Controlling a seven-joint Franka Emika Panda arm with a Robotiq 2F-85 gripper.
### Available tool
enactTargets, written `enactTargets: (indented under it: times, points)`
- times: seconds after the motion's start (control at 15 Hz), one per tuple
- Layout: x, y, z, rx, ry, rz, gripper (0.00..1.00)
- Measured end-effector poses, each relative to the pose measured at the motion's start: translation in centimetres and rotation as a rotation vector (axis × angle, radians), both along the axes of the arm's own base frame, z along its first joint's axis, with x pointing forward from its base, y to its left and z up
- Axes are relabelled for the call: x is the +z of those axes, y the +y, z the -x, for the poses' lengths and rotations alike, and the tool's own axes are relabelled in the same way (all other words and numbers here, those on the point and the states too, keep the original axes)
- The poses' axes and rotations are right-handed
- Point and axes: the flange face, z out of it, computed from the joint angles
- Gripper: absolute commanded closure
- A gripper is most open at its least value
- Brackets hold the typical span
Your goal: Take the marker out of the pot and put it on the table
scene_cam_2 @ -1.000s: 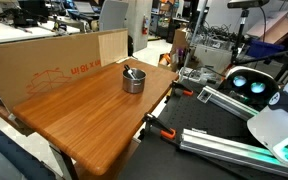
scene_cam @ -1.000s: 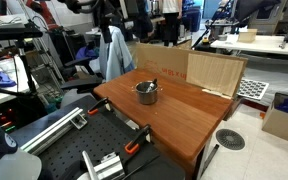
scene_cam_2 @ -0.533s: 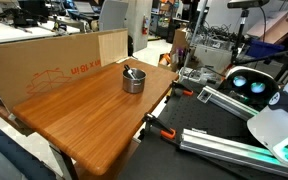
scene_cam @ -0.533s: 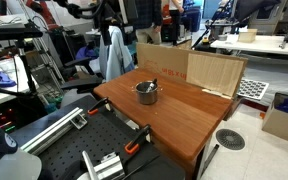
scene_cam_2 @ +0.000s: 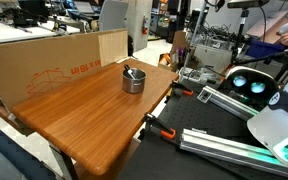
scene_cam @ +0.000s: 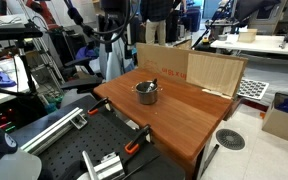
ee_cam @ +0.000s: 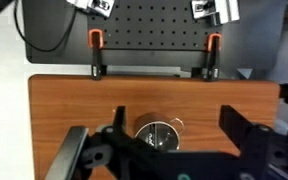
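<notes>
The marker (scene_cam_2: 128, 70) leans inside the pot (scene_cam_2: 132, 81), its tip over the rim; the pot stands on the table (scene_cam_2: 84, 120), short of the cardboard panel (scene_cam_2: 54, 62) at the far edge. The gripper (ee_cam: 164, 150) hangs above the pot, jaws spread wide and empty. Coming down off-centre, a jaw could strike the rim and shove or tip the light pot, and the slender marker might slip from a pinch. The wrist view shows the pot between the jaws, nearer the left one, but hardly shows the marker; both exterior views show its lean, and one also shows the jaws.
</notes>
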Motion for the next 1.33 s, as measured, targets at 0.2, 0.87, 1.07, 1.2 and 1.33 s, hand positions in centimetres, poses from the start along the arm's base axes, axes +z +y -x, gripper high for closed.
enactTargets:
  times: [0.2, 0.87, 1.07, 1.2, 1.33]
  points:
    - [-2.1, 0.8, -2.1, 0.007, 0.02, -0.011, 0.0]
    - [-9.8, 2.6, -9.3, -0.078, 0.04, 0.028, 0.0]
    - [-11.4, 2.8, -11.3, -0.095, 0.034, 0.041, 0.0]
    - [-12.4, 2.9, -12.4, -0.104, 0.026, 0.045, 0.0]
    - [-13.4, 3.1, -13.3, -0.115, 0.023, 0.05, 0.0]
